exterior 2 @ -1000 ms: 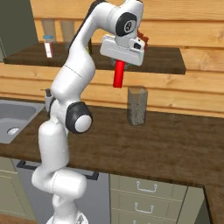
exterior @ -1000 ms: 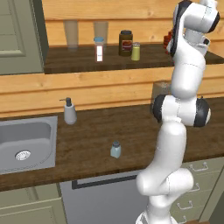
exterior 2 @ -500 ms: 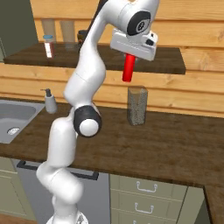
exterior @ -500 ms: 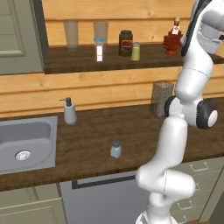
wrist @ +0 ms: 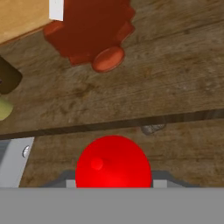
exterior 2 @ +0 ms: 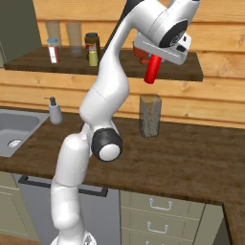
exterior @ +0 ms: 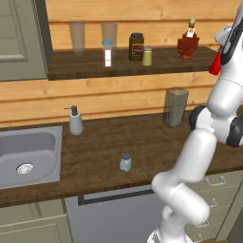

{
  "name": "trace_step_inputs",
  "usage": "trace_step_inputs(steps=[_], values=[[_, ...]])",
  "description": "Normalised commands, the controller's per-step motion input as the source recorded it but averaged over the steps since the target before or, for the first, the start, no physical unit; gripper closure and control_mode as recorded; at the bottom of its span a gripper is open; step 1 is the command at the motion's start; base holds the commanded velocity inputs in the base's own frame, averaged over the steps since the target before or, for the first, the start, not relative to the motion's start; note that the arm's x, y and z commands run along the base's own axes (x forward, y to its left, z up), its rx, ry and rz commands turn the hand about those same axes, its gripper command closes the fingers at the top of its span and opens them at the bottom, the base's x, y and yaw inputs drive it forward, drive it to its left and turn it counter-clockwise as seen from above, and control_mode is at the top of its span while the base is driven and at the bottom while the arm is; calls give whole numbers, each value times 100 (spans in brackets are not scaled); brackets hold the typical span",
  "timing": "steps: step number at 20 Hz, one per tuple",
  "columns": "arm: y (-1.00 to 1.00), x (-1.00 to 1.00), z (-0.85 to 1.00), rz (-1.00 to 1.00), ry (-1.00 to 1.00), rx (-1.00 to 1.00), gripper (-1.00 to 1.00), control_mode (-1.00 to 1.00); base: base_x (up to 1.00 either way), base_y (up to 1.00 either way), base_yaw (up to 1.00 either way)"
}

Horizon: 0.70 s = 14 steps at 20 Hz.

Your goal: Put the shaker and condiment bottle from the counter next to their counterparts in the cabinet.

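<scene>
Soap disp. beside sink

Over the last second the arm swings further right and up along the shelf front. In the left base view its upper links move from the right part of the picture further right and stand at the right edge, so the brown bottle is uncovered. The red bottle, hanging from the gripper, rises from just above the grey canister to the level of the shelf edge, nearer the brown bottle.
</scene>
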Motion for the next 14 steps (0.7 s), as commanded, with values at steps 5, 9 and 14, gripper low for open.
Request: trace_step_inputs(steps=[5,9,14], values=[[-14,16,23,-1,-6,0,100,-100,0,0,0],[-23,23,56,-2,-1,-1,100,-100,0,0,0],[-9,39,41,-2,1,-5,100,-100,0,0,0]])
